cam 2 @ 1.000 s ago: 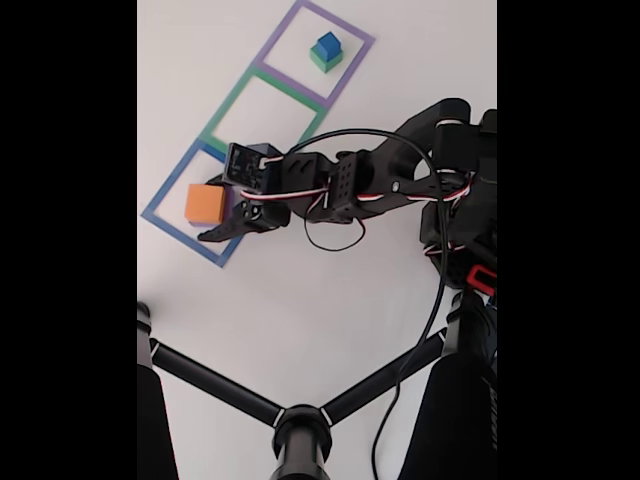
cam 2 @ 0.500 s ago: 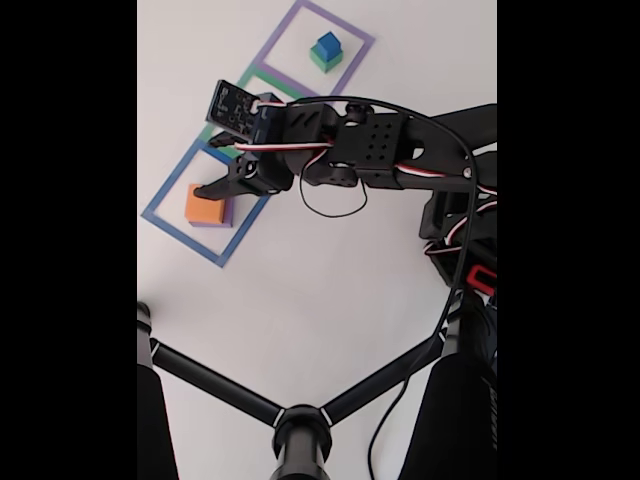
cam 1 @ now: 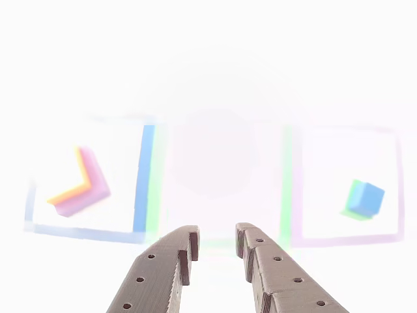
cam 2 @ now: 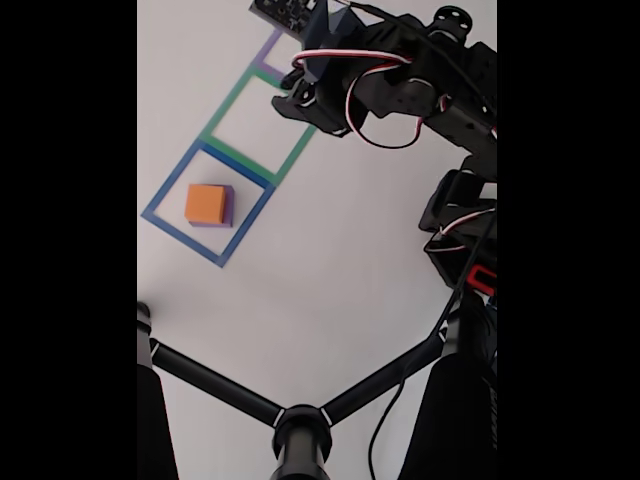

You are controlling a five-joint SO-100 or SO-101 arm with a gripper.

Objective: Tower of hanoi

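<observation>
Other view: the pincer [cam 1: 216, 248] reaches in from the bottom edge, its two brown fingers [cam 1: 166, 274] a little apart with a narrow gap between the tips and nothing held between them. It hangs over the middle one of three taped squares on the white counter [cam 1: 215, 65]; the picture is washed out by bright light, so the middle square [cam 1: 285, 189] reads only as faint green lines. In the left square, bordered in blue [cam 1: 146, 176], lies the orange block [cam 1: 71, 189] on top of a purple one [cam 1: 94, 182]. In the right square, outlined in pale purple [cam 1: 399, 189], the blue block [cam 1: 368, 197] sits on a green one [cam 1: 352, 202].

In the fixed view the black arm [cam 2: 400, 80] stretches from the right toward the top of the picture, red and white wires looping along it, and its pincer end [cam 2: 300, 100] lies over the far corner of the green square [cam 2: 225, 115]. The orange block [cam 2: 205, 203] rests inside the blue square [cam 2: 160, 195], well apart from the pincer, with a purple edge [cam 2: 229, 205] showing at its right side. Black stand legs [cam 2: 210, 385] cross the bottom of that view.
</observation>
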